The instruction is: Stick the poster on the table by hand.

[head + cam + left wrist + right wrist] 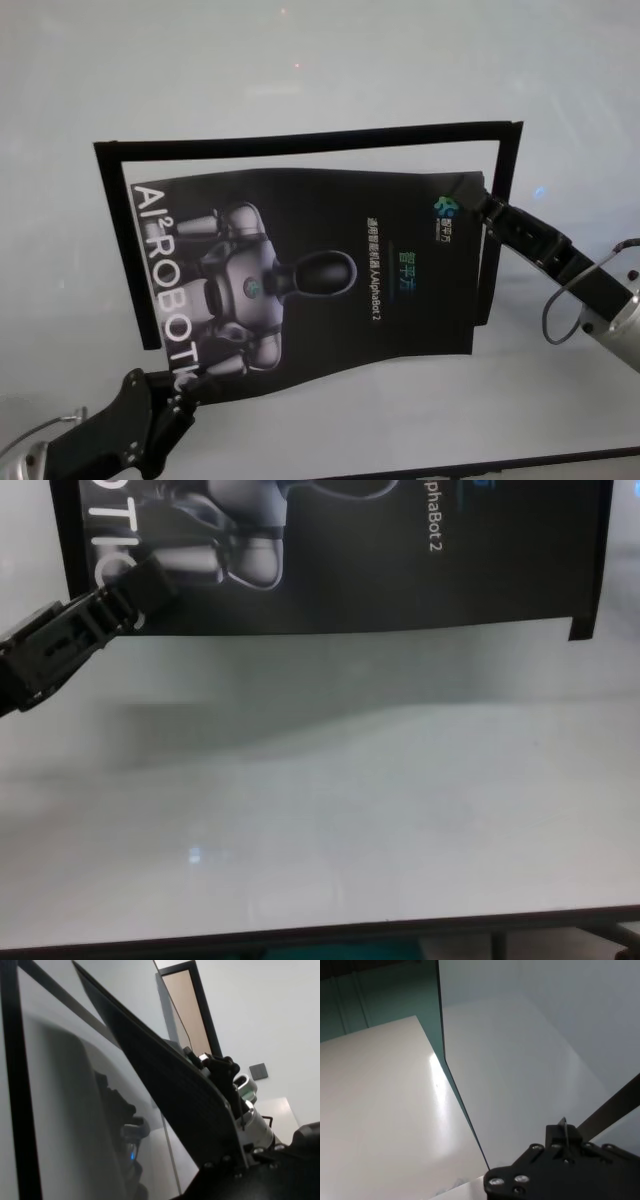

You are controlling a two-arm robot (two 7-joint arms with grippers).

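Poster (330,280) paper, black and glossy with a grey-white robot print and white lettering, is seen spread over the middle of the table (300,70), its surface bowed and its near edge lifted above a shadow in the chest view. At its 7 o'clock corner it is pinched by the closed left gripper (185,385); at its 2 o'clock corner it is clamped by the closed right gripper (480,208). A black tape outline (310,142) is laid on the tabletop beyond the sheet, running from 10 o'clock across to 2 o'clock and partly covered by the paper. The table's thin dark edge (300,932) is visible at 6 o'clock.
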